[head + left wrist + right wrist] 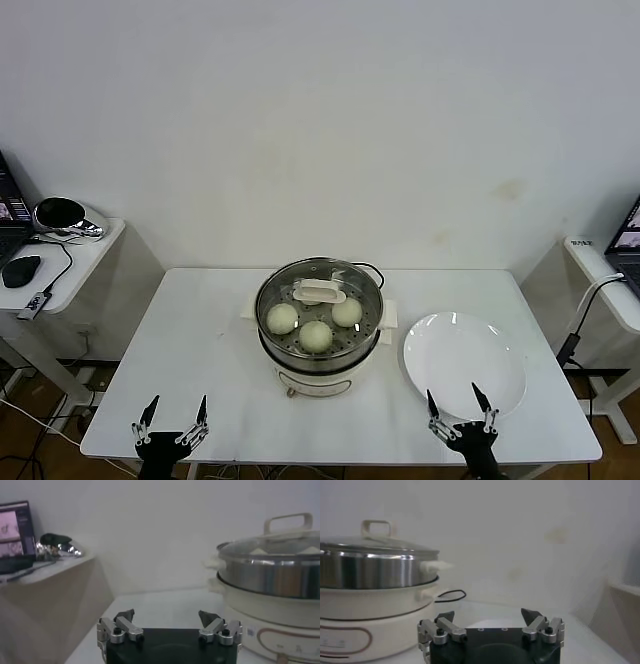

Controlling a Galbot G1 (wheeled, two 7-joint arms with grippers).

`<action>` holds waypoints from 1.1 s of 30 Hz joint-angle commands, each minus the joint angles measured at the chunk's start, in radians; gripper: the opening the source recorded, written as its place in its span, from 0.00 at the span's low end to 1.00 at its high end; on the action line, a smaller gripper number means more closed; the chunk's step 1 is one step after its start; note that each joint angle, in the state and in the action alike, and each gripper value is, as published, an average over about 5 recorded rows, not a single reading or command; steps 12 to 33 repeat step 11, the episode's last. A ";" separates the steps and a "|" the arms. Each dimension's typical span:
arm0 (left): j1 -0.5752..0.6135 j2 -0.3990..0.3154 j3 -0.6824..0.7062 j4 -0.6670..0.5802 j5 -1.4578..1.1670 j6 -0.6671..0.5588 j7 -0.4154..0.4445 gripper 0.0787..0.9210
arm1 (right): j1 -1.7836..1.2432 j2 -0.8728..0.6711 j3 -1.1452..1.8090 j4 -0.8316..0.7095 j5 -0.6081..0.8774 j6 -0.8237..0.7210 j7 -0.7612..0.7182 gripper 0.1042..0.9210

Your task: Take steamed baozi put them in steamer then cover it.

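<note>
Head view: you look down on a white rectangular desk [200, 330] where the round shiny stainless-steel steamer [319, 330] stands at the centre on its cream-white electric base. The round clear glass cover [318, 303] with its cream rectangular handle sits on top of the pot. Through the glass you can count three cream-white steamed baozi [316, 335] on the perforated tray; a fourth cannot be made out under the handle. Just to the right of the steamer lies a flat white round plate [480, 360], bare. Your left pincer [172, 420] hangs at the near left edge of the desk, fingers spread wide and holding nothing. Your right pincer [460, 410] hangs at the near right edge, over the plate's front rim, likewise wide open and holding nothing.

Left wrist view: the left pincer [169, 622] shows both dark tips well apart, with the lidded steamer [270, 585] rising close beside it.

Right wrist view: the right pincer [490, 621] is spread the same way, nothing between its tips, and the steamer [375, 580] stands near, the cover [375, 542] seated on its rim.
</note>
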 commanded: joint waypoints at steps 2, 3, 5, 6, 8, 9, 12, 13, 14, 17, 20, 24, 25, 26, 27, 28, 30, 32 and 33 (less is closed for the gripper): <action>0.030 -0.003 -0.028 0.041 -0.040 -0.051 0.037 0.88 | -0.031 0.000 -0.024 0.032 0.020 -0.021 -0.006 0.88; 0.030 -0.002 -0.028 0.042 -0.040 -0.051 0.038 0.88 | -0.033 0.000 -0.023 0.033 0.018 -0.020 -0.005 0.88; 0.029 -0.001 -0.029 0.045 -0.039 -0.052 0.040 0.88 | -0.035 -0.001 -0.021 0.035 0.017 -0.020 -0.003 0.88; 0.029 -0.001 -0.029 0.046 -0.039 -0.052 0.042 0.88 | -0.036 -0.002 -0.020 0.035 0.017 -0.019 -0.002 0.88; 0.029 0.000 -0.030 0.046 -0.040 -0.052 0.047 0.88 | -0.037 -0.001 -0.021 0.034 0.017 -0.018 0.003 0.88; 0.029 0.000 -0.031 0.046 -0.041 -0.052 0.050 0.88 | -0.037 0.000 -0.022 0.033 0.018 -0.016 0.006 0.88; 0.030 0.000 -0.031 0.046 -0.042 -0.052 0.052 0.88 | -0.036 0.001 -0.022 0.031 0.018 -0.014 0.010 0.88; 0.030 0.000 -0.031 0.046 -0.042 -0.052 0.052 0.88 | -0.036 0.001 -0.022 0.031 0.018 -0.014 0.010 0.88; 0.030 0.000 -0.031 0.046 -0.042 -0.052 0.052 0.88 | -0.036 0.001 -0.022 0.031 0.018 -0.014 0.010 0.88; 0.030 0.000 -0.031 0.046 -0.042 -0.052 0.052 0.88 | -0.036 0.001 -0.022 0.031 0.018 -0.014 0.010 0.88; 0.030 0.000 -0.031 0.046 -0.042 -0.052 0.052 0.88 | -0.036 0.001 -0.022 0.031 0.018 -0.014 0.010 0.88; 0.030 0.000 -0.031 0.046 -0.042 -0.052 0.052 0.88 | -0.036 0.001 -0.022 0.031 0.018 -0.014 0.010 0.88; 0.030 0.000 -0.031 0.046 -0.042 -0.052 0.052 0.88 | -0.036 0.001 -0.022 0.031 0.018 -0.014 0.010 0.88; 0.030 0.000 -0.031 0.046 -0.042 -0.052 0.052 0.88 | -0.036 0.001 -0.022 0.031 0.018 -0.014 0.010 0.88; 0.030 0.000 -0.031 0.046 -0.042 -0.052 0.052 0.88 | -0.036 0.001 -0.022 0.031 0.018 -0.014 0.010 0.88; 0.030 0.000 -0.031 0.046 -0.042 -0.052 0.052 0.88 | -0.036 0.001 -0.022 0.031 0.018 -0.014 0.010 0.88; 0.030 0.000 -0.031 0.046 -0.042 -0.052 0.052 0.88 | -0.036 0.001 -0.022 0.031 0.018 -0.014 0.010 0.88; 0.030 0.000 -0.031 0.046 -0.042 -0.052 0.052 0.88 | -0.036 0.001 -0.022 0.031 0.018 -0.014 0.010 0.88; 0.030 0.000 -0.031 0.046 -0.042 -0.052 0.052 0.88 | -0.036 0.001 -0.022 0.031 0.018 -0.014 0.010 0.88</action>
